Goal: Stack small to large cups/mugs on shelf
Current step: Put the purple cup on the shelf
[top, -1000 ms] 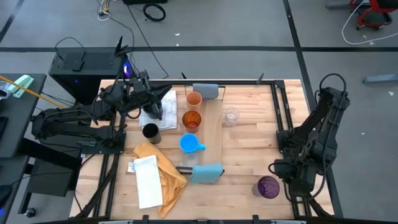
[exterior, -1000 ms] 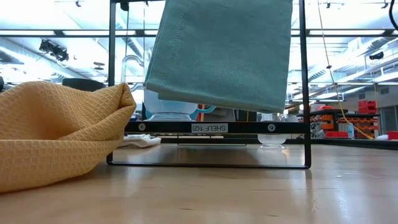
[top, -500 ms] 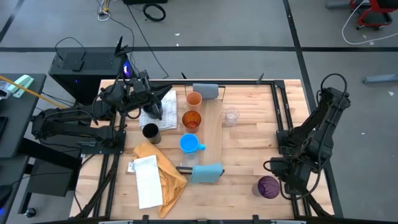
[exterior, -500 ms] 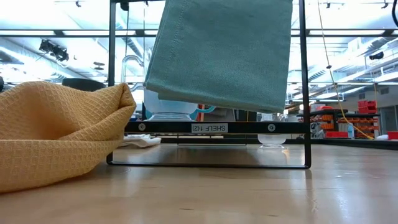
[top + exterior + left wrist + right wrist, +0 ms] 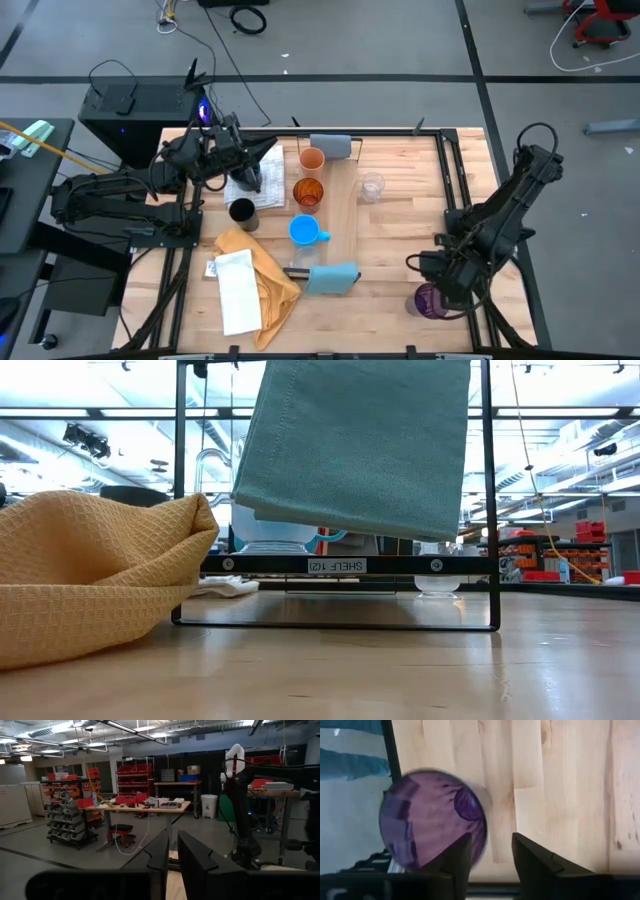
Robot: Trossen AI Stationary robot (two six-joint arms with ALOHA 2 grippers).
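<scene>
At the table's left edge the left gripper (image 5: pixel 250 178) is parked over a white cloth (image 5: pixel 258 165) near the far-left corner; in its wrist view the two fingers (image 5: pixel 165 852) are seen nearly together with only a slit between them, and nothing is held. Just nearer on the tabletop the black cup (image 5: pixel 242 212) is stood upright, with a yellow towel (image 5: pixel 262 270) and a white folded cloth (image 5: pixel 238 292) lying toward the near-left edge.

Along the middle, the shelf (image 5: pixel 343 215) is laid with its long axis running from far edge to near edge, a grey folded cloth hung at the far end and a light blue folded cloth hung at the near end. Beside its left edge the orange cup (image 5: pixel 312 159), the amber translucent cup (image 5: pixel 308 193) and the bright blue mug (image 5: pixel 305 231) are lined up mouth-up, the mug's handle turned toward the shelf. The clear glass (image 5: pixel 372 186) is stood to the shelf's right.

Near the near-right corner the purple translucent cup (image 5: pixel 432 817) is stood upright, mouth up, its axis vertical. The right gripper (image 5: pixel 490 852) is held directly above it, jaws parted, holding nothing, one finger over the rim. The cup is judged light, thin-walled, stiff plastic and slippery; a hold across the rim wall or mid-body is suggested, with modest squeeze.
</scene>
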